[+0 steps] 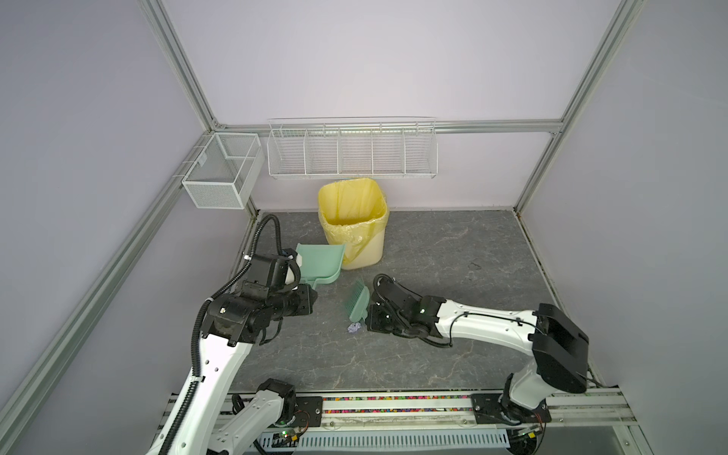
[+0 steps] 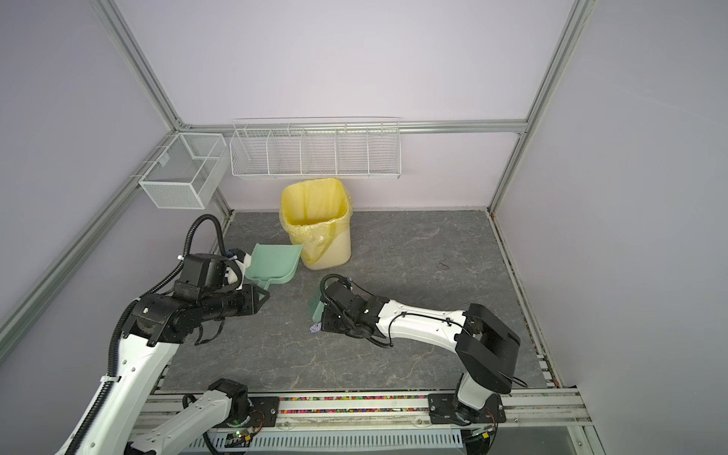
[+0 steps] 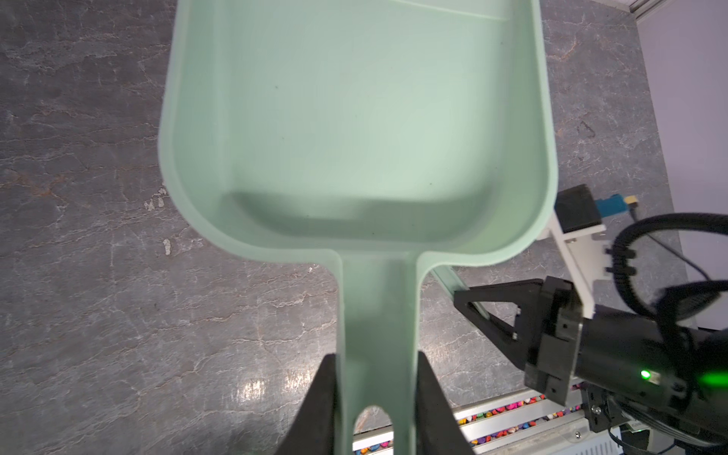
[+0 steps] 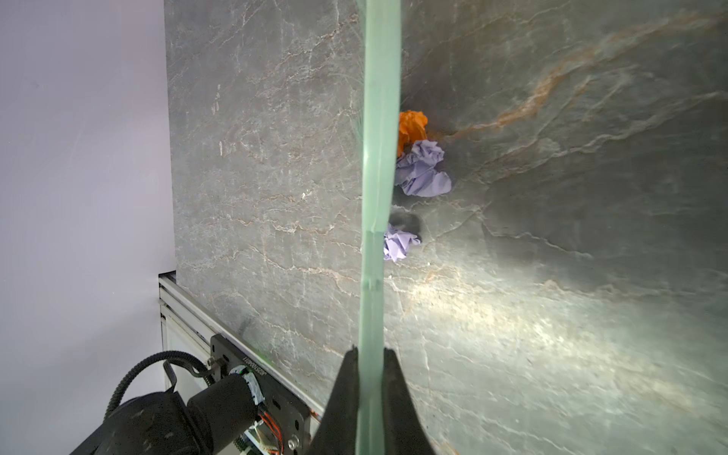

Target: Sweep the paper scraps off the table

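- The left gripper (image 3: 376, 398) is closed narrowly on the handle of a mint-green dustpan (image 3: 354, 118), with one black finger (image 3: 319, 405) on each side of the handle.
- In both top views the dustpan (image 1: 321, 262) (image 2: 275, 262) sits at the left of the table (image 1: 433, 256), just beside a yellow-lined bin (image 1: 352, 220), with its open mouth turned toward the back wall.
- The right gripper (image 4: 370, 390) is clamped fully on the thin handle of a mint-green brush (image 4: 380, 157).
- In both top views the brush (image 1: 358, 305) (image 2: 317, 311) is near the middle of the table, with its bristles toward the back wall and the dustpan. Whether the bristles touch the surface cannot be told.
- In the right wrist view three paper scraps lie on the table close against one side of the brush: an orange wad (image 4: 411, 126), a larger lilac wad (image 4: 423, 173) touching it, and a smaller lilac wad (image 4: 398, 244) a little apart.
- In both top views only one lilac scrap (image 1: 354, 327) (image 2: 315, 327) shows, just beside the right gripper on the near side of the brush. The arm hides the others.
- The scraps are well apart from the dustpan.
- Two white wire baskets (image 1: 352, 151) hang on the back and left walls above the bin.
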{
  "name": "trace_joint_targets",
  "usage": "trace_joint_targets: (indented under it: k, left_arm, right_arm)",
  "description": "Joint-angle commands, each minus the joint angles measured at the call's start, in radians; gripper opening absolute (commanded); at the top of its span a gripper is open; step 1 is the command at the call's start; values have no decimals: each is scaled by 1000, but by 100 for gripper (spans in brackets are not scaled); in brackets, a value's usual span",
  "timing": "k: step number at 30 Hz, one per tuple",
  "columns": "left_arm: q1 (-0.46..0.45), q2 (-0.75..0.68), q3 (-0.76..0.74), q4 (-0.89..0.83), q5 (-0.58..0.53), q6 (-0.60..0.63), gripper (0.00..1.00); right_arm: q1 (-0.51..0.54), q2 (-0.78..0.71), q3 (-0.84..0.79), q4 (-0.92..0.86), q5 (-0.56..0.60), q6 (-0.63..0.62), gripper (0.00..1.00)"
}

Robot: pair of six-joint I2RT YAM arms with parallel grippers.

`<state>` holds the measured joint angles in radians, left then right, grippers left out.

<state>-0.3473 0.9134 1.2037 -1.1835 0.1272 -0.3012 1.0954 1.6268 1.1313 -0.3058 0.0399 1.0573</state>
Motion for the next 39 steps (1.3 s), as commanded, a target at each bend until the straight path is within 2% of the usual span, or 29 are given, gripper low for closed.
trace_joint_targets:
  k: [1, 6, 11, 16, 26, 39]
  left_arm:
    - [-5, -7, 12, -39, -20, 25, 0]
    - [-6, -7, 23, -51, -29, 23, 0]
    - [-6, -8, 22, -50, -37, 24, 0]
    - [-6, -6, 16, -53, -39, 28, 0]
    - [-23, -36, -43, -24, -7, -3, 0]
    - [-66, -88, -64, -17, -39, -46, 0]
  right_arm:
    - [17, -39, 90, -130, 29, -94, 7]
    - [65, -3, 143, -145, -21, -120, 7]
    - [110, 59, 135, -114, -69, -110, 7]
    - [105, 102, 92, -90, -105, -107, 7]
    - [-31, 75, -11, -183, -105, -194, 7]
    - [-284, -198, -215, -316, -85, -309, 7]
